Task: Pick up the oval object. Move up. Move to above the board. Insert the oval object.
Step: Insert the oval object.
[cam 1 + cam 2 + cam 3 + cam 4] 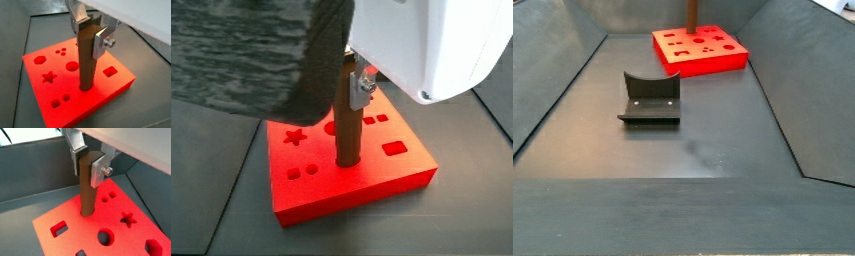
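The oval object (87, 57), a tall slim brown peg, stands upright with its lower end in a hole near the middle of the red board's back edge. My gripper (89, 33) is above the board, its silver fingers closed on the peg's upper end, one on each side. Both wrist views show this; the peg (87, 190), the board (70, 223) and the gripper (88, 169) appear there too. In a side view the peg (346, 120) rises from the board (358, 185) under the gripper (357, 86). In the wider side view the peg, the board and the dark fixture show.
The dark fixture (649, 100) stands on the grey floor in front of the board. Sloping grey walls (553, 90) enclose the floor on all sides. The board has star, circle, square and hexagon holes around the peg.
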You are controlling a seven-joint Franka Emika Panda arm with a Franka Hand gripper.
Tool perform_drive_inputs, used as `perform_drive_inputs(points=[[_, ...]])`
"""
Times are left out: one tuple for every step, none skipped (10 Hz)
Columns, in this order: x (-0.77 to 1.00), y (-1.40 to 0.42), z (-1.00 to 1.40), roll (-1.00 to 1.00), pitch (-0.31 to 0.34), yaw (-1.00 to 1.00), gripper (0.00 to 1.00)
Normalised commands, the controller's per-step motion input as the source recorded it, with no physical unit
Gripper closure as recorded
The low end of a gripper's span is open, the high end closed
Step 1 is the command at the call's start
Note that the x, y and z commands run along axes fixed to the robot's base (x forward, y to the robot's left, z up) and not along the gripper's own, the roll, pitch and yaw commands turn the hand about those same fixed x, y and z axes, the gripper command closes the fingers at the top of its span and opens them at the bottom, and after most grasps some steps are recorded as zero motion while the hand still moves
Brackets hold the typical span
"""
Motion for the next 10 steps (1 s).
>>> perform_drive_inputs(points=[[0.0,0.0,-0.06,-0.06,-0.017,-0.32,1.0],[0.13,0.08,-0.25,-0.31,-0.034,-0.38,1.0],[0.23,0.12,-0.45,-0.28,0.0,-0.37,1.0],[0.4,0.31,-0.35,-0.37,0.017,-0.26,1.0],[0.36,0.31,-0.45,-0.33,0.043,-0.2,1.0],[0.05,0.01,-0.5,0.03,0.021,-0.04,1.0],[-0.04,-0.06,-0.53,0.39,0.009,0.0,1.0],[0.0,-0.04,-0.59,0.35,0.0,0.0,1.0],[-0.09,-0.01,-0.54,0.25,-0.006,0.0,1.0],[-0.12,0.0,-0.41,0.08,-0.12,0.0,1.0]])
